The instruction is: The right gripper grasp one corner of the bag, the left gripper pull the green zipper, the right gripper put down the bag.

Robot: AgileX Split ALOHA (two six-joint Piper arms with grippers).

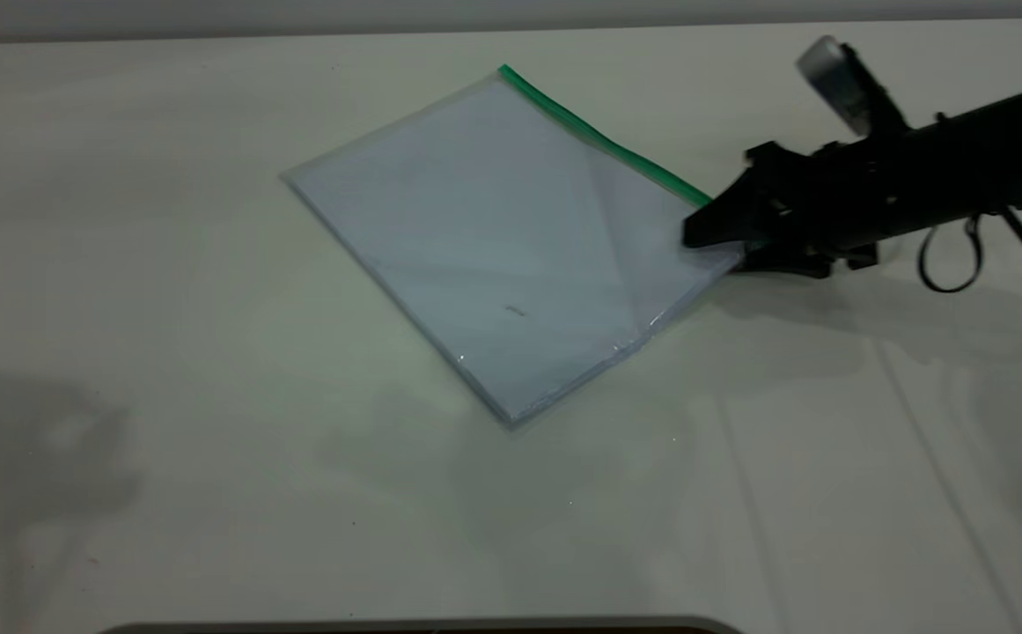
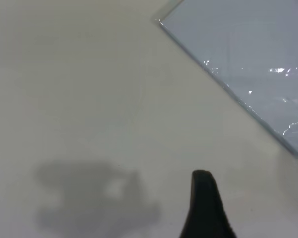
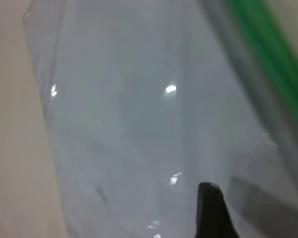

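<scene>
The table (image 1: 167,493) carries the bag (image 1: 493,238), which lies flat on it as a tilted rectangle with white sheets showing through. All places below are given from the bag. Along its far long edge runs the green zipper (image 1: 603,136), from the far corner down to the corner nearest the right arm; no slider tab can be made out.

The right gripper (image 1: 713,236) is at that zipper-end corner, with one jaw above the plastic and one at table level, so it looks to be there to pinch the corner (how far the jaws have closed, and whether there is a firm grip yet, cannot be told).

The left gripper (image 2: 204,206) hangs over bare table off the bag's opposite side, clear of it; its jaw opening cannot be told.

By my reading, the first step is done or nearly so; the zipper pull and the put-down remain.
</scene>
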